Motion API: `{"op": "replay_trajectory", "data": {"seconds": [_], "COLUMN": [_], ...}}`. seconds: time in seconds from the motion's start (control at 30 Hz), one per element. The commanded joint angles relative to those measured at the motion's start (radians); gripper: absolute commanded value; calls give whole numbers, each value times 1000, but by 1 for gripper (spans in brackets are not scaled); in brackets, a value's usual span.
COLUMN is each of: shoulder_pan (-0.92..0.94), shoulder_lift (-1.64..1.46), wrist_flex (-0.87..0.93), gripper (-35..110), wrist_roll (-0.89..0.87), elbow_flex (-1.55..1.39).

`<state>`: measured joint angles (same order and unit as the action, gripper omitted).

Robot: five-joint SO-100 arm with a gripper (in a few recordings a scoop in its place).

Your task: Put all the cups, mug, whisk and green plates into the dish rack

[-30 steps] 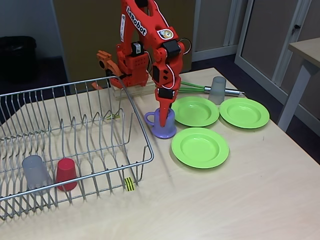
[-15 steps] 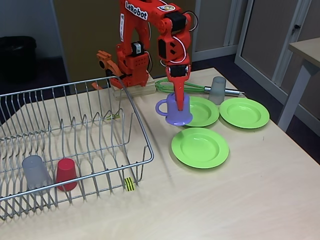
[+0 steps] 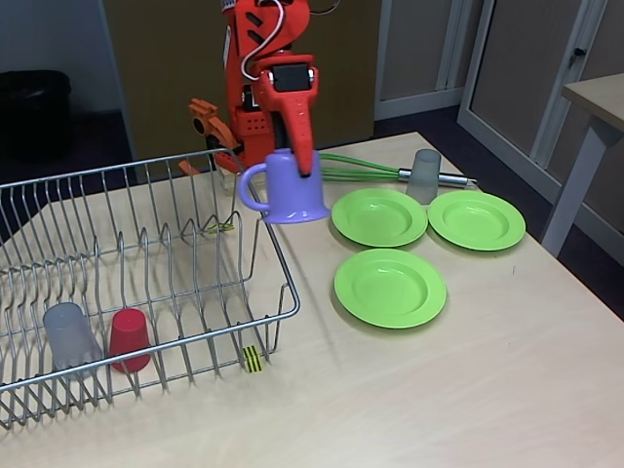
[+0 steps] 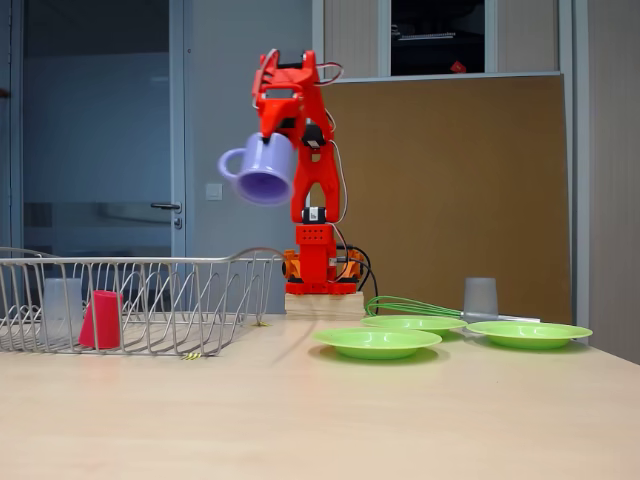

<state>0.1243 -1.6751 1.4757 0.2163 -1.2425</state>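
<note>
The room is an office with a dark floor, a big brown board (image 4: pixel 450 190) behind the arm and grey cabinet doors (image 3: pixel 526 68) at the side. In a fixed view a door with a handle (image 4: pixel 100 150) stands far to the left. The worktop (image 3: pixel 439 390) is pale wood, smooth, with much bare surface at the front.

The dish rack (image 3: pixel 146 283) lies below and to the left of the end effector (image 3: pixel 304 161). A grey cup (image 3: pixel 68 333) and the red cup (image 3: pixel 129 339) stand upside down in its front corner, far from the end effector.

The orange arm (image 3: pixel 263 88) holds the end effector high above the worktop, closed on the wall of the mug (image 3: pixel 283 187). The mug hangs in the air, tilted, its handle toward the rack, about over the rack's right edge.

Three green plates (image 3: pixel 390 286) lie flat on the worktop, lower and to the right. Behind them lies the whisk (image 3: pixel 375 172), and another grey cup (image 3: pixel 425 175) stands in front of its handle.
</note>
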Motion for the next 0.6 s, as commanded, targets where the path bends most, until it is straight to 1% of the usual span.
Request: {"op": "replay_trajectory", "data": {"seconds": [0.0, 0.23, 0.57], "shoulder_pan": [158, 318, 400], "shoulder_lift": [44, 291, 528], "wrist_flex": [-37, -84, -84], "gripper": [25, 25, 25], "wrist_roll": [100, 170, 196], "elbow_flex": [49, 74, 160]}}
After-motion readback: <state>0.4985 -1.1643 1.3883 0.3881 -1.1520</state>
